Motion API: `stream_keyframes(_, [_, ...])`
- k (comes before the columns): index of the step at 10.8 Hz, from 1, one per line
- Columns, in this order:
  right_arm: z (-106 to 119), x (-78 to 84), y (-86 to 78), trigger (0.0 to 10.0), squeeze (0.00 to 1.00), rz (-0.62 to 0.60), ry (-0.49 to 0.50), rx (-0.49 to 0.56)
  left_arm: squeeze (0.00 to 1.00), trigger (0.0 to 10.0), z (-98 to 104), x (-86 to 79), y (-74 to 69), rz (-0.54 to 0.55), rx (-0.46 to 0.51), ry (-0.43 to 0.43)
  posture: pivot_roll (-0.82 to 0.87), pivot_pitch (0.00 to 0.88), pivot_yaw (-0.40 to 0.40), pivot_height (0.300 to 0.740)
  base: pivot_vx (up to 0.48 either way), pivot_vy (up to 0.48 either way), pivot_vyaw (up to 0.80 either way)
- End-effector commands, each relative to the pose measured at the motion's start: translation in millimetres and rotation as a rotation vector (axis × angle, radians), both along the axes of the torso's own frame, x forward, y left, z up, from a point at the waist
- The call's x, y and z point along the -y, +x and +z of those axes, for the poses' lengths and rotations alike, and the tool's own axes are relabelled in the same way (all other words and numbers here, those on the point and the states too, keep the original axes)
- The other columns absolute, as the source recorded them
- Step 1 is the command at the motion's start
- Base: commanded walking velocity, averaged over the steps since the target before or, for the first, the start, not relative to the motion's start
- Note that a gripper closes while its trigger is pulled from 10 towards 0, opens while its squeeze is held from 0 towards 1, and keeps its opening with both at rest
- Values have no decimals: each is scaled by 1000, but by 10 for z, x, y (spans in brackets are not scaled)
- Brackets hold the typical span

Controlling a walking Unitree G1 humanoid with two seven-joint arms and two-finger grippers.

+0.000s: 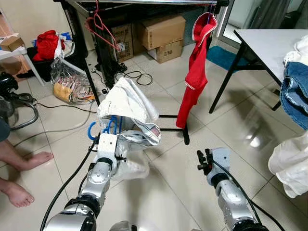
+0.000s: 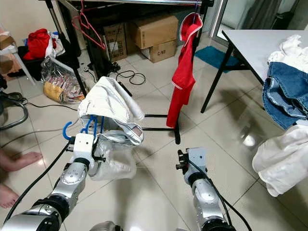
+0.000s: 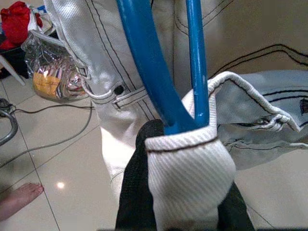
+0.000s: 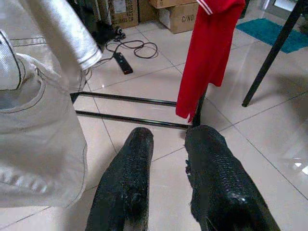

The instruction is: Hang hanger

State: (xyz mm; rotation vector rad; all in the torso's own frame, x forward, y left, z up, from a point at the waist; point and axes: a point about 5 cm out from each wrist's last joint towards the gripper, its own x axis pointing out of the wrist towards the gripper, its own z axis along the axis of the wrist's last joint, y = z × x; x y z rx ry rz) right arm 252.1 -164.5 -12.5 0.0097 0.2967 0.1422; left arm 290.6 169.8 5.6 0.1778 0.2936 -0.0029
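A garment-draped hanger (image 1: pixel 102 129) sits front-left, a hanging shirt (image 1: pixel 196 67) behind on the rack (image 1: pixel 144 2), a table (image 1: pixel 269 41) right.

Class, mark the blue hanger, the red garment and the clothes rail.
blue hanger (image 1: pixel 91 130), left eye view, its hook.
red garment (image 1: pixel 196 72), left eye view, its body.
clothes rail (image 1: pixel 144 2), left eye view, top bar.

Glossy beige tiled floor (image 1: pixel 168 192) carrying stacked brown cardboard boxes (image 1: pixel 161 31), a coiled black cable (image 1: pixel 137 76), a clear plastic bag (image 1: pixel 72 84) and the black rack base (image 1: pixel 171 116); white rectangular table (image 1: pixel 272 43) bearing folded blue jeans (image 1: pixel 296 91).
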Motion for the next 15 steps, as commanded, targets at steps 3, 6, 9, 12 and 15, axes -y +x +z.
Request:
stream_keyframes(3, [30,-2,47,10000,0,10,0,11,0,10000,139,-38,76,22,97,-9,44,0,6,740,177,0,0])
stream_keyframes(6, [25,-23,54,10000,0,16,0,7,0,10000,157,-59,86,27,106,-8,48,0,7,740,404,0,0])
stream_keyframes(9, [21,-31,56,10000,0,20,0,4,0,10000,164,-66,91,27,109,-6,48,0,8,740,425,0,0])
stream_keyframes(12, [22,-29,61,10000,0,23,-1,3,0,10000,172,-58,97,25,113,-7,48,0,8,740,424,0,0])
stream_keyframes(15, [22,-31,70,10000,0,25,-1,3,0,10000,177,-55,104,23,114,-7,47,0,10,740,423,0,0])
